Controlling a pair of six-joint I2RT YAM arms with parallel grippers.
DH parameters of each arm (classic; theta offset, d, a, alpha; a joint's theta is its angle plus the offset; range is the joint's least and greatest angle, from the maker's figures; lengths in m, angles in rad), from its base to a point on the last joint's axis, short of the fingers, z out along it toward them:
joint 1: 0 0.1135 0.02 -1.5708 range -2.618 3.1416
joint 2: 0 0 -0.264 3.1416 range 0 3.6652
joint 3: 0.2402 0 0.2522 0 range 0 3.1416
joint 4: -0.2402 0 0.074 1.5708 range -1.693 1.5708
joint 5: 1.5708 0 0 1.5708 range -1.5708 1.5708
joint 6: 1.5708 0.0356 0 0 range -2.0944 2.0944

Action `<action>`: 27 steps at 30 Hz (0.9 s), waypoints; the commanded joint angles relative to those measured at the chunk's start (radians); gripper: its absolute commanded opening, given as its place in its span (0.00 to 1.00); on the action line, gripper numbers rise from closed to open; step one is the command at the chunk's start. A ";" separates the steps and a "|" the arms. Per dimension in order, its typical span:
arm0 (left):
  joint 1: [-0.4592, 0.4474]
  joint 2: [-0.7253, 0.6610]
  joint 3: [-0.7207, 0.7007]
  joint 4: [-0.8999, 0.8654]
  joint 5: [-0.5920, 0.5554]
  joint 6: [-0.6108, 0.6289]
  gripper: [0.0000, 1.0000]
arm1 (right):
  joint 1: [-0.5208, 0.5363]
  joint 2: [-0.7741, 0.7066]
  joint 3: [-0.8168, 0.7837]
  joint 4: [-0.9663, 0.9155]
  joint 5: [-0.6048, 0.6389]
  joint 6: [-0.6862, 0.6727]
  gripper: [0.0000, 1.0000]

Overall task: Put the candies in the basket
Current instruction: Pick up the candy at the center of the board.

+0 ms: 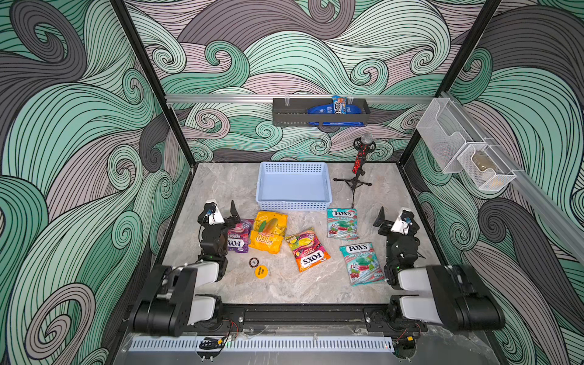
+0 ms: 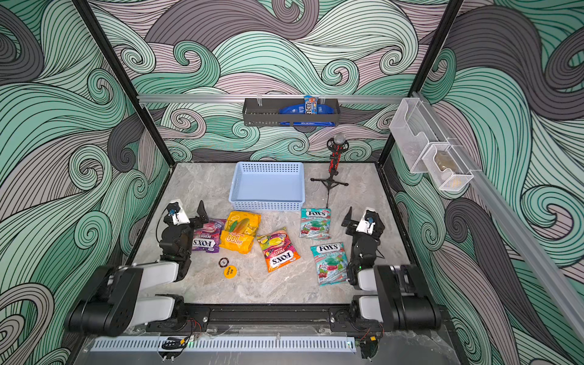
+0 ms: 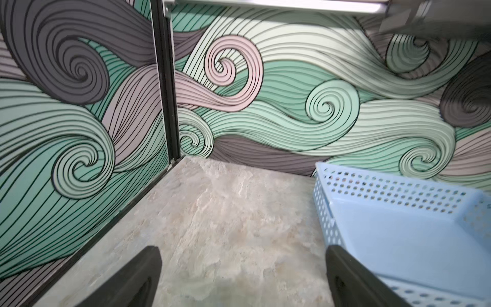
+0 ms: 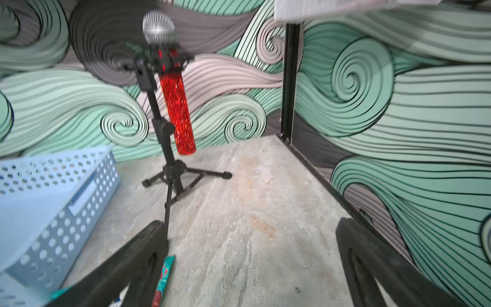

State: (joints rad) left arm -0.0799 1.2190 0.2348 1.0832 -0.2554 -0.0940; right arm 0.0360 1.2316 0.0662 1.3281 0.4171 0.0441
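Observation:
The light blue basket [image 1: 294, 206] [image 2: 267, 206] stands with nothing in it at the back middle of the table. In front of it lie five candy bags: purple Berries [image 1: 240, 238], yellow "100" [image 1: 268, 234], orange Fruits [image 1: 308, 249], and two teal Mint bags [image 1: 343, 222] [image 1: 361, 264]. My left gripper [image 1: 220, 208] [image 3: 243, 249] is open above bare table, just left of the purple bag, with the basket's wall [image 3: 385, 186] off to its right. My right gripper [image 1: 395, 216] [image 4: 252, 226] is open too, right of the teal bags, and a teal bag's edge [image 4: 164, 273] shows by one finger.
A red microphone on a black tripod [image 1: 360, 164] [image 4: 175, 111] stands right of the basket. A yellow disc [image 1: 261, 271] and a small chip [image 1: 253, 262] lie near the front. A black wall rack [image 1: 320, 120] holds blue packets; white mesh bins [image 1: 464, 158] hang on the right wall.

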 commanded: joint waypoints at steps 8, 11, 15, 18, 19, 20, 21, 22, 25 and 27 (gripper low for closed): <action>-0.008 -0.506 0.199 -0.966 0.322 -0.436 0.99 | -0.026 -0.640 0.276 -1.369 0.206 0.747 1.00; -0.016 -0.660 0.086 -0.903 0.464 -0.464 0.99 | -0.077 -0.822 0.218 -1.376 -0.004 0.672 1.00; -0.017 -0.753 0.040 -0.990 0.456 -0.409 0.99 | -0.077 -0.847 0.229 -1.407 -0.217 0.617 1.00; -0.022 -0.743 -0.032 -0.941 0.482 -0.428 0.99 | -0.075 -0.746 0.273 -1.435 -0.369 0.594 1.00; -0.023 -0.721 -0.036 -0.909 0.527 -0.416 0.99 | -0.076 -0.709 0.289 -1.434 -0.431 0.580 1.00; -0.023 -0.697 -0.031 -0.904 0.547 -0.405 0.99 | -0.076 -0.676 0.304 -1.435 -0.486 0.566 1.00; -0.023 -0.665 -0.023 -0.911 0.541 -0.406 0.99 | -0.074 -0.633 0.319 -1.442 -0.535 0.562 1.00; -0.023 -0.634 -0.020 -0.915 0.521 -0.416 0.99 | -0.074 -0.590 0.338 -1.460 -0.573 0.565 1.00; -0.022 -0.542 0.016 -0.982 0.466 -0.451 0.99 | -0.067 -0.474 0.386 -1.555 -0.590 0.597 1.00; -0.021 -0.499 0.065 -1.060 0.479 -0.444 0.99 | -0.038 -0.435 0.398 -1.577 -0.596 0.603 1.00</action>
State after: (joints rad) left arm -0.0971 0.6834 0.2195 0.1116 0.2188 -0.5282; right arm -0.0277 0.7647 0.4397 -0.1665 -0.0883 0.6376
